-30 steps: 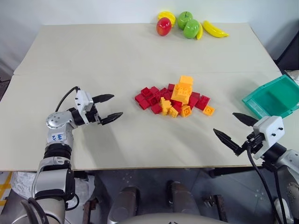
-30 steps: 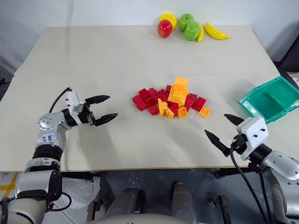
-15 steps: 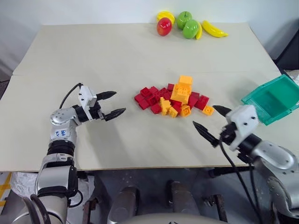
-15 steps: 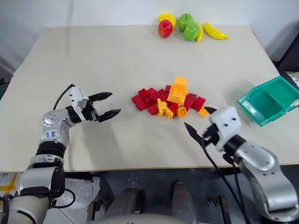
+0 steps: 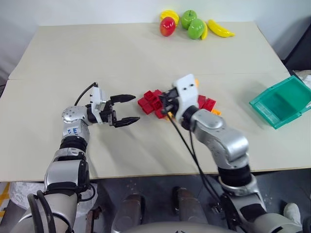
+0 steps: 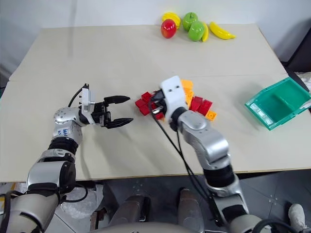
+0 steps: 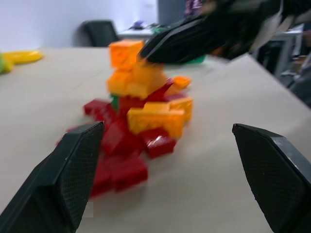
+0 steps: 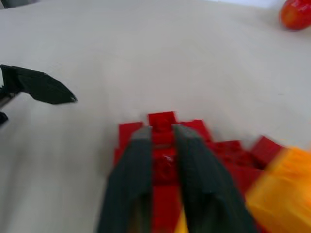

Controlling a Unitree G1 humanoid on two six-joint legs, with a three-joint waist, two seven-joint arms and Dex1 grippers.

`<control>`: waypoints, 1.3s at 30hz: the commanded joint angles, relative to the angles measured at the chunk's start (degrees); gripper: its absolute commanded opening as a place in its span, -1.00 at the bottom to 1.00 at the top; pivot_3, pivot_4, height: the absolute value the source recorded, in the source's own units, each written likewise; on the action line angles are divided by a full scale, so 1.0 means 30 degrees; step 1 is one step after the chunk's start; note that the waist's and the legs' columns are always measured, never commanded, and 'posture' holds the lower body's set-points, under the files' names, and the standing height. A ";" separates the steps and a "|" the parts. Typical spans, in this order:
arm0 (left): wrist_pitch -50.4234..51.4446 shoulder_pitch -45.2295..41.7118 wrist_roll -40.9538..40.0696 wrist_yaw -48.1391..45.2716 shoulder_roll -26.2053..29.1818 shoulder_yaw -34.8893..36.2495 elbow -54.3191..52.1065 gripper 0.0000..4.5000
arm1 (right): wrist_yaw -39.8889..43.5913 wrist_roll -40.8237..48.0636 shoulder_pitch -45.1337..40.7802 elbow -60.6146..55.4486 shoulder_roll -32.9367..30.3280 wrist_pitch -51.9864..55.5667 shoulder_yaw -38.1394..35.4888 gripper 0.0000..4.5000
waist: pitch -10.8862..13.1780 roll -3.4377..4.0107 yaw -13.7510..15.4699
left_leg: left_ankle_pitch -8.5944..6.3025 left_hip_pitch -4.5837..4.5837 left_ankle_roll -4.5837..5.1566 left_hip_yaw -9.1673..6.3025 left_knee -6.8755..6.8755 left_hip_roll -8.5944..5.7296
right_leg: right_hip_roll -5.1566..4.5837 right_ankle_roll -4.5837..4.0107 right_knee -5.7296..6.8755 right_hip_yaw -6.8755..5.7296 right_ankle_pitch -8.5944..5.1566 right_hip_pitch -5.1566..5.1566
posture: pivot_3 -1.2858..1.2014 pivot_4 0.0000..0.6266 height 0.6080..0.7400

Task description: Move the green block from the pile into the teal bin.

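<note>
The left gripper (image 5: 127, 108) hangs just above the table with its two black fingers spread wide and nothing between them, pointing at the pile (image 5: 181, 104), which lies a short way ahead of its tips. In the left wrist view a sliver of the green block (image 7: 114, 102) shows deep in the heap, wedged between red bricks under the orange stack (image 7: 127, 68); from the head views it cannot be made out.

The right gripper (image 8: 163, 138) is over the near-left part of the pile, its fingers pressed together with only a thin gap, and no brick can be seen caught in them; red bricks lie directly beneath and just past the tips. The green block sits off to one side of those tips, not between them.

To do this step well, the right gripper likely needs to part its fingers before dipping in, and come at the green brick from the side the left wrist view shows, so the orange stack is not toppled over it. Nudging red bricks aside first may help.

The teal bin (image 5: 287, 90) sits well apart, far to the right gripper's outer side, with nothing in it.
</note>
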 commanded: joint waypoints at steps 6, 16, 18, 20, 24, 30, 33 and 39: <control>0.0127 -0.0826 -0.0383 -0.0899 0.0286 0.0415 0.0570 1.00 | -0.2893 -0.2457 -0.2828 0.6997 0.2603 -0.3004 -0.1373 -1.00 | 0.0000 0.0000 -0.0361 | 0.0001 -0.0046 -0.0002 0.0020 0.0000 -0.0015 | -0.0015 -0.0007 0.0111 0.0024 -0.0004 -0.0124 | 0.03 -0.52 1.00; 0.0082 -0.0738 -0.0356 -0.0199 0.0360 0.0624 0.0369 1.00 | -0.6076 -0.3722 -0.1836 0.7111 0.2357 -0.3839 -0.4485 -1.00 | 0.0001 0.0002 -0.0454 | 0.0000 -0.0076 -0.0020 0.0060 -0.0015 0.0001 | -0.0022 -0.0012 0.0144 0.0044 -0.0006 -0.0204 | 0.03 -0.52 1.00; 0.0113 -0.0663 -0.0397 -0.0064 0.0326 0.0685 0.0287 1.00 | -0.5975 -0.3745 -0.1086 0.5756 0.1929 -0.3282 -0.4768 -1.00 | 0.0001 0.0002 -0.0404 | 0.0000 -0.0076 -0.0020 0.0062 -0.0012 0.0004 | -0.0023 -0.0012 0.0147 0.0053 -0.0006 -0.0204 | 0.03 -0.52 1.00; 0.0102 -0.0595 -0.0401 0.0007 0.0293 0.0709 0.0237 1.00 | -0.5708 -0.3719 -0.0515 0.4752 0.1513 -0.2851 -0.4824 -1.00 | 0.0001 0.0002 -0.0364 | -0.0003 -0.0078 -0.0014 0.0061 -0.0008 0.0009 | -0.0029 -0.0011 0.0149 0.0062 -0.0006 -0.0203 | 0.03 -0.52 1.00; 0.0125 -0.0463 -0.0409 0.0187 0.0092 0.0769 0.0133 1.00 | -0.5020 -0.3880 0.0152 0.4201 0.0380 -0.2709 -0.4831 -1.00 | 0.0000 0.0000 -0.0367 | -0.0016 -0.0079 0.0009 0.0074 0.0003 0.0001 | -0.0034 -0.0011 0.0148 0.0078 -0.0005 -0.0197 | 0.03 -0.52 1.00; 0.0130 -0.0377 -0.0456 0.0341 -0.0099 0.0834 -0.0013 1.00 | -0.3824 -0.3649 0.0440 0.3222 -0.1431 -0.1504 -0.5603 -1.00 | 0.0000 -0.0001 -0.0403 | -0.0018 -0.0073 0.0013 0.0142 0.0002 0.0005 | -0.0012 -0.0010 0.0135 0.0086 -0.0006 -0.0201 | 0.03 -0.52 1.00; 0.0037 -0.0297 -0.0415 0.0448 -0.0201 0.0823 0.0023 1.00 | -0.1793 -0.3520 0.1235 0.2726 -0.3030 -0.1823 -0.5060 -1.00 | 0.0000 -0.0002 -0.0374 | -0.0024 -0.0073 0.0023 0.0153 0.0004 0.0002 | -0.0015 -0.0010 0.0130 0.0090 -0.0005 -0.0200 | 0.03 -0.52 1.00; 0.0048 -0.0266 -0.0468 0.0619 -0.0398 0.0940 -0.0144 1.00 | 0.1252 -0.2093 0.1830 -0.0222 -0.4360 -0.1209 -0.5038 -1.00 | 0.0009 0.0012 -0.0429 | -0.0030 -0.0066 0.0035 0.0234 0.0002 0.0027 | -0.0002 -0.0007 0.0117 0.0116 -0.0004 -0.0218 | 0.03 -0.52 1.00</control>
